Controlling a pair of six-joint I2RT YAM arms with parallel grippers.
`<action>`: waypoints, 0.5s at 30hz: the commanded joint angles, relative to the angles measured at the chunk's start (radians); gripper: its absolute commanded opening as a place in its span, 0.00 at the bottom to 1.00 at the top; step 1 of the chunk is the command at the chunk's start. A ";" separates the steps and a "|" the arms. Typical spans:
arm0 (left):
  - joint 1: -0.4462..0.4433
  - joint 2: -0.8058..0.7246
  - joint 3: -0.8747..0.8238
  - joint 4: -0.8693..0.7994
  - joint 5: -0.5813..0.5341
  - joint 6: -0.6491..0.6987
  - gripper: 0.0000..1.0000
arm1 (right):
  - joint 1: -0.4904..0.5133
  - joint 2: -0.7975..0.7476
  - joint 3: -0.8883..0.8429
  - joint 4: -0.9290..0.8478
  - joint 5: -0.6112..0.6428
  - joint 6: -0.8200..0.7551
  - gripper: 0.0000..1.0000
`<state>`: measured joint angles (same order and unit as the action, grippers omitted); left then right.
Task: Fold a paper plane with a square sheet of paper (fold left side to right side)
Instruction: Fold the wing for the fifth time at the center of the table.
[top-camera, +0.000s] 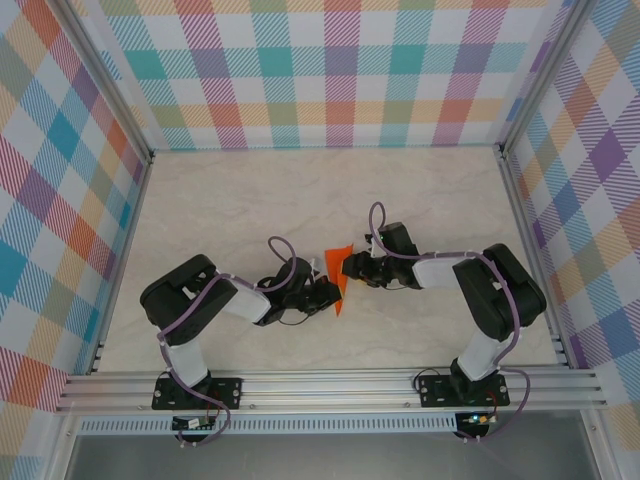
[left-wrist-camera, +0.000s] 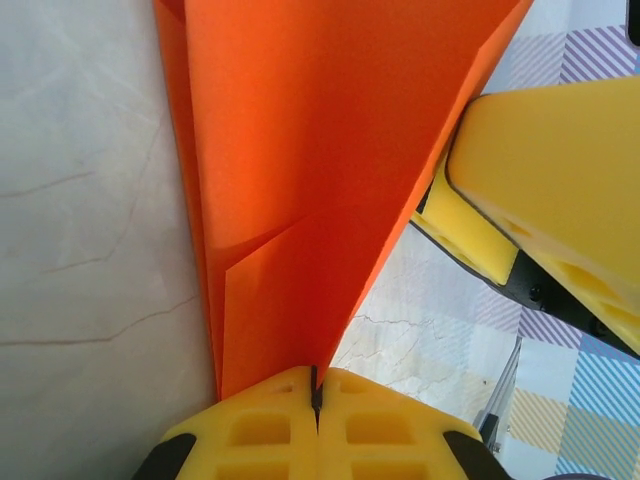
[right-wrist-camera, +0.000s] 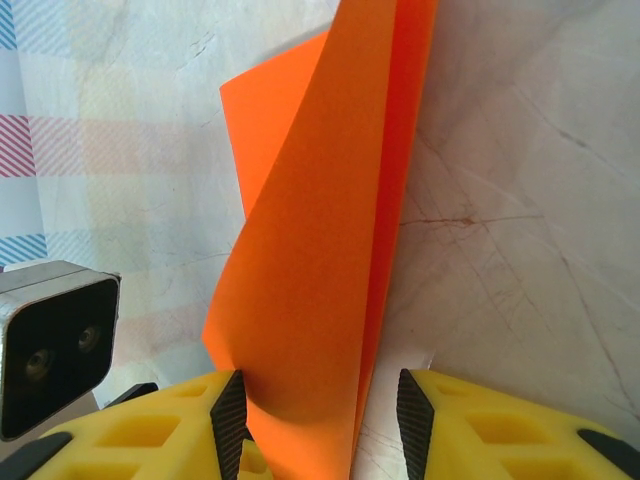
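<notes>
The paper plane (top-camera: 341, 272) is bright orange paper folded into a narrow pointed wedge with creased layers, standing on edge between the two arms at the table's middle. My left gripper (top-camera: 326, 293) is shut on its lower pointed end (left-wrist-camera: 318, 372), and the layers (left-wrist-camera: 320, 150) fan upward from the closed jaws. My right gripper (top-camera: 353, 268) is open around the opposite end. The paper (right-wrist-camera: 320, 250) passes between its fingers (right-wrist-camera: 229, 410) and leans against the left pad, with a gap to the right one.
The marble-look tabletop (top-camera: 250, 200) lies inside plaid walls with aluminium rails. The right gripper's yellow finger (left-wrist-camera: 560, 190) is close beside the paper in the left wrist view. The left arm's camera (right-wrist-camera: 55, 345) sits at the lower left of the right wrist view.
</notes>
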<state>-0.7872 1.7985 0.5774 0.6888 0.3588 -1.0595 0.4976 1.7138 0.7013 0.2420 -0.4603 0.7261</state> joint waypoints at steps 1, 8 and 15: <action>0.018 0.003 -0.011 0.049 0.011 -0.015 0.00 | 0.011 0.024 0.006 -0.006 0.028 -0.004 0.47; 0.017 -0.033 -0.010 0.031 0.011 -0.013 0.00 | 0.009 -0.055 -0.018 -0.011 0.041 -0.021 0.49; 0.020 -0.085 -0.011 -0.006 0.004 0.000 0.00 | 0.009 -0.114 -0.031 -0.017 0.046 -0.032 0.47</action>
<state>-0.7864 1.7641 0.5774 0.6834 0.3584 -1.0622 0.4995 1.6337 0.6796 0.2298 -0.4217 0.7181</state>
